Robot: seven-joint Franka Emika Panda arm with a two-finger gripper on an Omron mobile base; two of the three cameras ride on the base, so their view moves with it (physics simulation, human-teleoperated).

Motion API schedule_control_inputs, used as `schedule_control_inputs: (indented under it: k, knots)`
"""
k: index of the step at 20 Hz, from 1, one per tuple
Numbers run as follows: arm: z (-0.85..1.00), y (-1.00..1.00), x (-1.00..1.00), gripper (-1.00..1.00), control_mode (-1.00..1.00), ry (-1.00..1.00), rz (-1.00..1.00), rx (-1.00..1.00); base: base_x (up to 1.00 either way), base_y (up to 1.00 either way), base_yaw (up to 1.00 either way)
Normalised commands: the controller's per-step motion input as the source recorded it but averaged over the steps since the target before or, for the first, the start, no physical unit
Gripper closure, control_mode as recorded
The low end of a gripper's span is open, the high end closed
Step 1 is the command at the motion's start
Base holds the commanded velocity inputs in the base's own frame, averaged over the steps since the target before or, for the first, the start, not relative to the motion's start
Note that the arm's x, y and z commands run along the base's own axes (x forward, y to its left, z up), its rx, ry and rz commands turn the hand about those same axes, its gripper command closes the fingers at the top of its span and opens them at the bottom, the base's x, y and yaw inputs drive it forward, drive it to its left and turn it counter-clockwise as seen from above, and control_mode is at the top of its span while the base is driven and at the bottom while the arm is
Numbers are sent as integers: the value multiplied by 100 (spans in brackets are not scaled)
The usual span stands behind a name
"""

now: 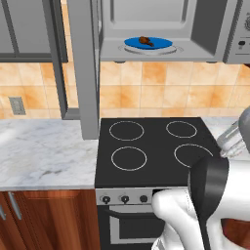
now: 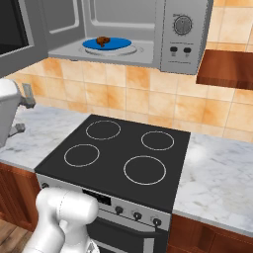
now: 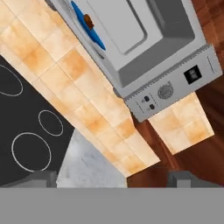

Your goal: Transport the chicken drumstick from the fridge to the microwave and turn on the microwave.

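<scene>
One risk stands out: the microwave (image 2: 138, 34) hangs open with the chicken drumstick (image 2: 103, 41) already on the blue plate (image 2: 116, 45), near the front edge of the cavity floor, so a careless sweep at the door (image 1: 84, 73) or a reach into the opening could knock the meat off the plate or down onto the stove (image 2: 118, 155) below. Door swings out to the left and hangs over the left edge of the stove; closing it means coming round its outer face, and the wall cabinet (image 1: 27, 29) sits just beside it, leaving little room on that side. Gripper (image 3: 112, 180) is empty, fingers spread wide, well clear of the microwave and looking toward its button panel (image 3: 168, 89). Panel lies at the right end, close to a wooden shelf (image 2: 227, 69), so approach there is tight too. Space above the stove top is free.
</scene>
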Motion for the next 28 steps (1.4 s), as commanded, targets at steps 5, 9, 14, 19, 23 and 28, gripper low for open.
schedule_control_inputs:
  k: [5, 9, 14, 19, 23, 28]
  knots:
    - [-56, 6, -52, -100, -100, 0, 3, -27, 0, 0, 0]
    - [-33, 56, -2, -100, -100, 0, 1, -27, 0, 0, 0]
    - [-33, 66, -1, -100, -100, -2, 0, -28, 0, 0, 0]
    - [-44, 65, -5, -100, -100, -9, 0, -31, 0, 0, 0]
    - [-38, 44, -21, -100, -100, -9, 0, -28, 0, 0, 0]
    - [-50, 52, -12, -100, -100, -4, 0, -31, 0, 0, 0]
